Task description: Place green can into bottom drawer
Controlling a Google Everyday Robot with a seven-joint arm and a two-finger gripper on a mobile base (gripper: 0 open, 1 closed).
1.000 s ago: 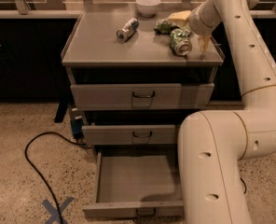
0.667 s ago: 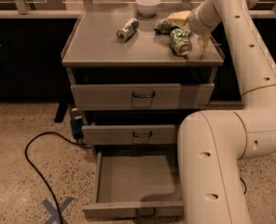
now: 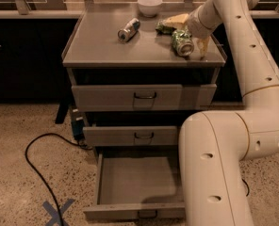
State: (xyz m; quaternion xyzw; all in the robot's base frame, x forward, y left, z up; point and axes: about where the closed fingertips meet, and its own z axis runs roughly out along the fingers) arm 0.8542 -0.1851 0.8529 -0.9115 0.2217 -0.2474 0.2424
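The green can (image 3: 182,42) lies on its side at the right of the cabinet top (image 3: 97,46), a silver end facing the camera. My gripper (image 3: 192,42) reaches down from the upper right and is right at the can, its cream tip showing just to the can's right. The can rests on the top. The bottom drawer (image 3: 138,181) is pulled wide open at floor level, and its inside is bare. My arm's large lower link (image 3: 215,173) hangs in front of the drawer's right side.
A silver-and-blue can (image 3: 128,30) lies at the top's middle. A white bowl (image 3: 149,5) stands at the back. A green snack bag (image 3: 168,25) lies behind the green can. A black cable (image 3: 36,168) and a blue tape cross (image 3: 58,212) are on the floor at left.
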